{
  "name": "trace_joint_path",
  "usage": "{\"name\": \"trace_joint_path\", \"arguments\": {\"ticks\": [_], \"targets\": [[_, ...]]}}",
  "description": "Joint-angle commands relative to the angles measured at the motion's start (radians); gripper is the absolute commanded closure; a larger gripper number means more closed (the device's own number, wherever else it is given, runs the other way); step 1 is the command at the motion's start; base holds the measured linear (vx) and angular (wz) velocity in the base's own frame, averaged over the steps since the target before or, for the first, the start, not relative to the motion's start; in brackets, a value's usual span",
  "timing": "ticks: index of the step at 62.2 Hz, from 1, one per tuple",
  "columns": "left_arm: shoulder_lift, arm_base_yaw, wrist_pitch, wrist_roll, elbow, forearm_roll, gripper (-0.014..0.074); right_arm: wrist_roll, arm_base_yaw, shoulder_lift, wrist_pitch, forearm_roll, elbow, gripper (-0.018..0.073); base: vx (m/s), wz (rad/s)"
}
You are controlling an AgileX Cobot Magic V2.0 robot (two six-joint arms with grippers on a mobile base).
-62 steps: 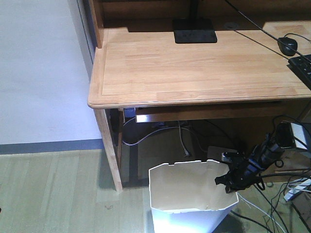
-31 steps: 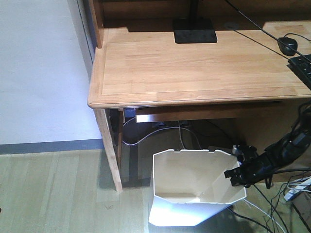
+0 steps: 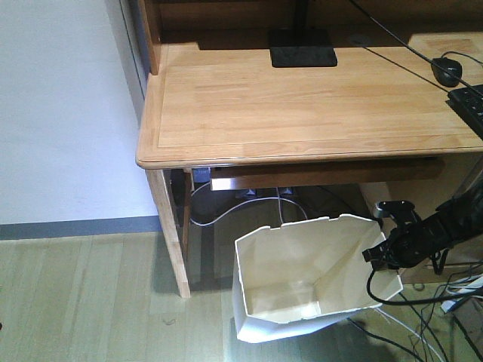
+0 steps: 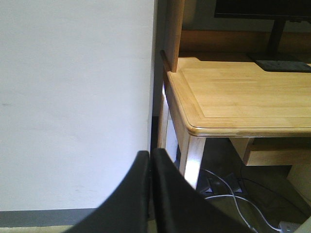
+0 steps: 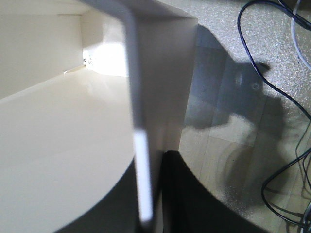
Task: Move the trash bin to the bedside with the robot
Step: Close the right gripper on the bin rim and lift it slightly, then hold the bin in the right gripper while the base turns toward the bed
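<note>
Below the desk's (image 3: 302, 105) front edge, the white trash bin (image 3: 302, 264) tilts on the floor (image 3: 90, 302), its right rim pinched by the right gripper (image 3: 375, 255). The left gripper (image 4: 149, 160) is clenched on nothing. Likely step: dragging the bin out; next, towards the unseen bed.

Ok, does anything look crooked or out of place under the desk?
Yes: the trash bin is tilted rather than upright, one rim side raised where the right pincer clamps it. Loose cables sprawl on the floor beside it.
</note>
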Motion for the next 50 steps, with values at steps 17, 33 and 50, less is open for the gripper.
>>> {"name": "trace_joint_path", "arguments": {"ticks": [17,33,50], "targets": [[-0.014,0.0,-0.069,-0.006,0.012,-0.004,0.0602,-0.019,0.014,-0.258,0.219,0.046,0.118,0.0564,0.0,0.0],[-0.014,0.0,-0.069,-0.006,0.012,-0.004,0.0602,-0.018,0.013,-0.271,0.298,0.055,0.119,0.0564,0.0,0.0],[-0.014,0.0,-0.069,-0.006,0.012,-0.004,0.0602,-0.011,0.013,-0.271,0.299,0.061,0.119,0.0564,0.0,0.0]]}}
